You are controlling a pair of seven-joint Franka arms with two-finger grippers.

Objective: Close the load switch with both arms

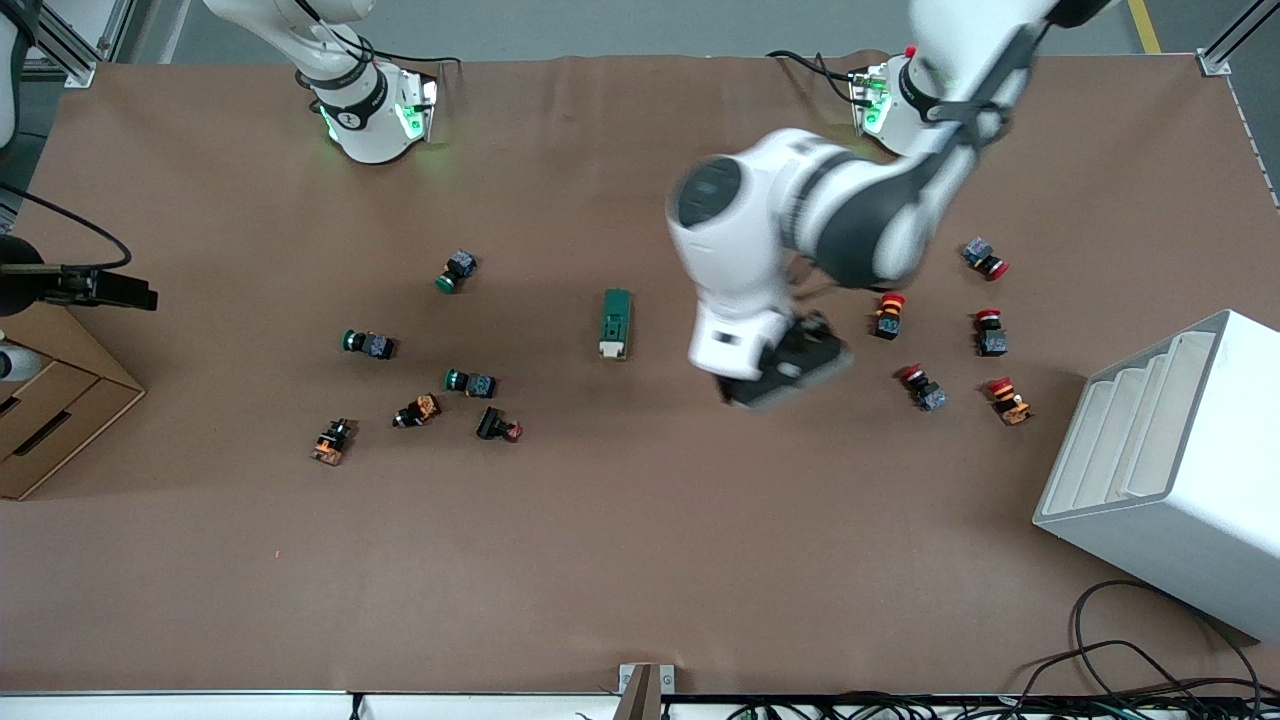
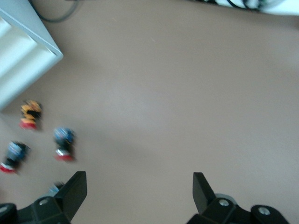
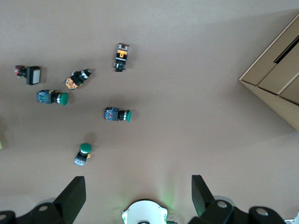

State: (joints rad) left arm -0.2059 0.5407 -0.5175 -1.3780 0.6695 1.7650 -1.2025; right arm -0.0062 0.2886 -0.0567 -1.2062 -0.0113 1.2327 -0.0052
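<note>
The load switch [image 1: 616,323] lies flat on the brown table mat [image 1: 640,560], near mid-table. Its long axis runs from the robots' bases toward the front camera. The white lever piece sits at the end nearer the front camera; the dark-green end points toward the bases. Body is a small dark-green rectangular block with paler markings along its top face.

Taking the load switch as landmark:
- The left gripper [image 1: 790,372] hangs in the air over bare mat just beside the switch, toward the left arm's end of the table, not touching it. In the left wrist view its fingers [image 2: 74,189] stand wide apart with only mat between them.
- Red push buttons [image 1: 888,315] lie scattered further toward the left arm's end, and a white slotted rack [image 1: 1170,470] stands past them.
- Green push buttons [image 1: 470,382] and orange-bodied ones [image 1: 418,411] lie toward the right arm's end, well apart from the switch. A cardboard drawer box [image 1: 50,410] sits at the mat's edge there.

The right arm waits, folded back near its base [image 1: 375,120]. The right gripper [image 3: 138,196] is high over the mat with its jaws wide, holding nothing.
</note>
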